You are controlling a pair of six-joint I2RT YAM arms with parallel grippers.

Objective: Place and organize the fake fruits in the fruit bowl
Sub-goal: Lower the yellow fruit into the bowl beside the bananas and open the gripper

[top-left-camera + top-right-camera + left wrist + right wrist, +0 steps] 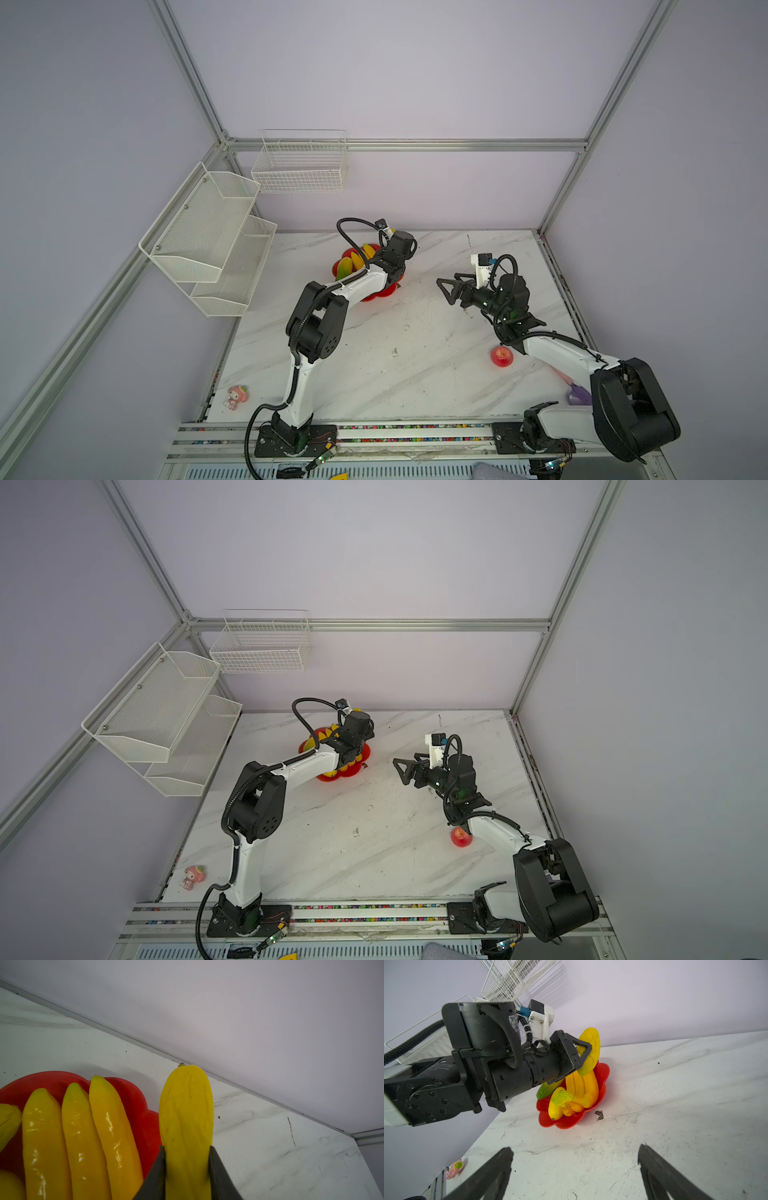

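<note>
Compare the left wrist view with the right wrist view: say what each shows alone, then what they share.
Left wrist only: the pointed tips of the banana bunch and the stem nub on the yellow fruit. Right wrist only: the open right claw, the pink doll figurine, a white wire basket and a dark scrap. Both: the red flower-shaped bowl, the banana bunch and the yellow fruit held in the left claw.

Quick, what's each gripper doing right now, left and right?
Left gripper: closed, holding a yellow oval fruit.
Right gripper: open, holding nothing.
</note>
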